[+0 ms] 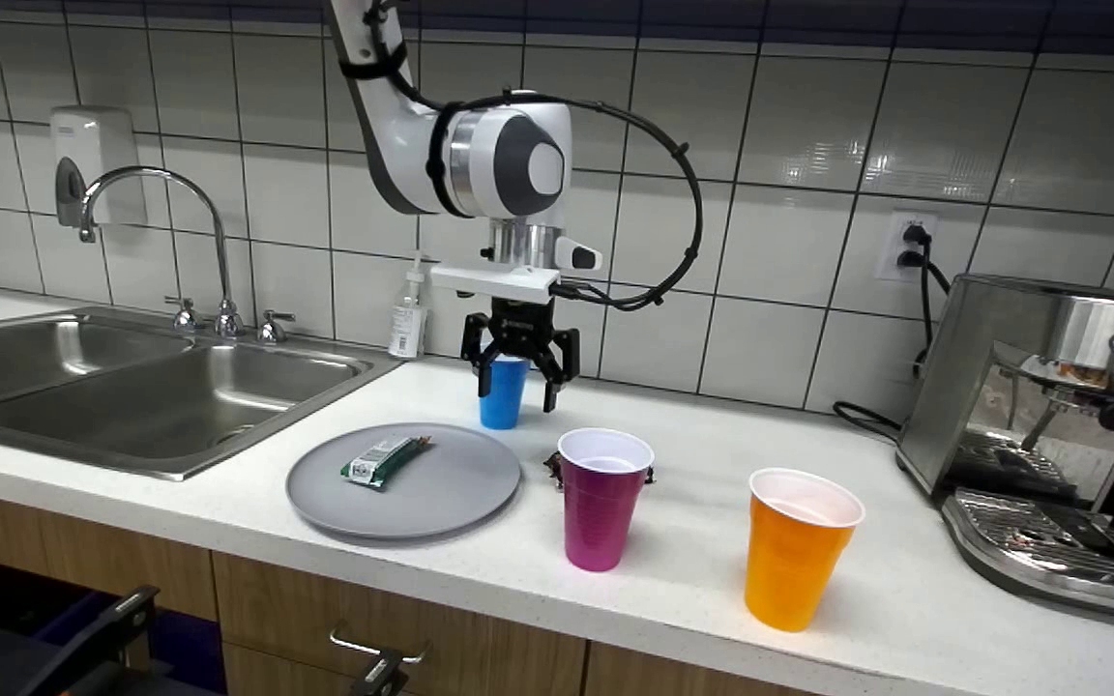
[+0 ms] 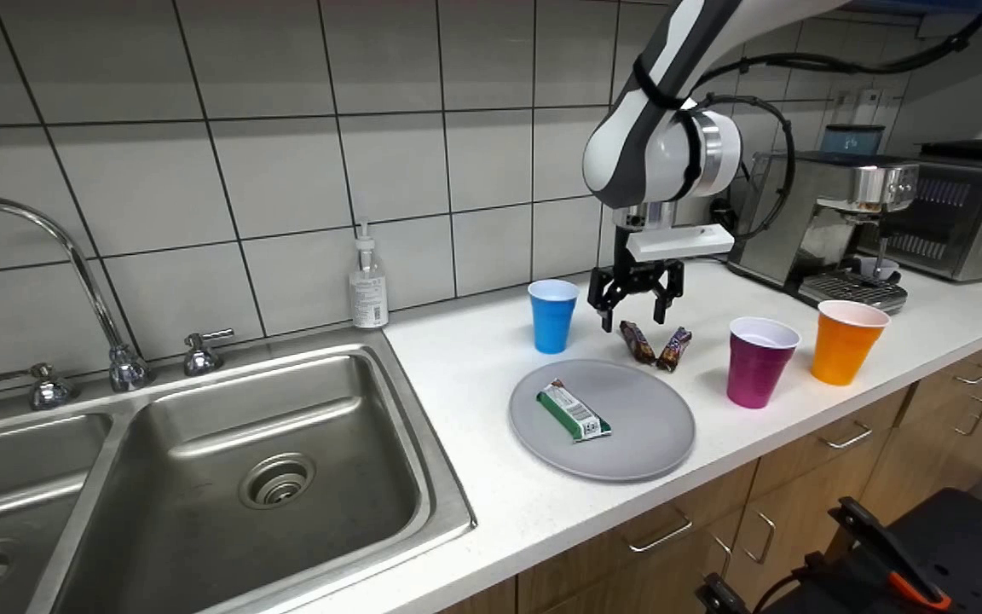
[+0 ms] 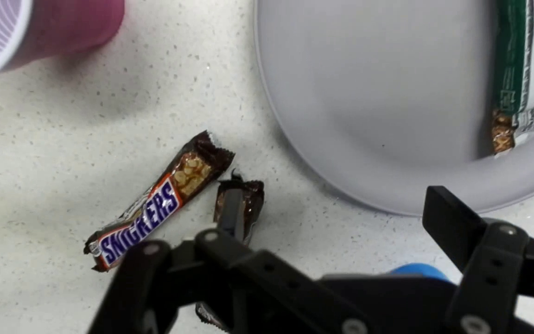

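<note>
- So the Robotiq gripper (image 2: 633, 320) is pointing straight down over the white speckled counter (image 2: 457, 358) with its jaws spread wide, and in the wrist view you look right past the fingers (image 3: 450, 213) to the countertop.
- Nearest thing to it is a brown-wrapped candy bar (image 3: 254, 197) lying on the counter. One finger blocks part of it in the wrist view, so I can't read the label. Fingertips look to be up off the surface in both exterior views.
- Snickers bar (image 3: 151, 208) right beside that one, label up. They make a sort of V, with the ends nearly meeting.
- Gray plate (image 2: 644, 418) just beside the pair, and a green-and-white wrapped snack bar (image 2: 574, 411) lies on it.
- Three upright plastic cups: blue cup (image 2: 551, 322) near the gripper toward the back, magenta cup (image 2: 758, 371) near the Snickers, orange cup (image 2: 842, 351) nearest the espresso machine (image 1: 1011, 319).
- Clear pump bottle (image 2: 369, 290) stands behind the steel sink (image 2: 201, 477), by the tiles.
</note>
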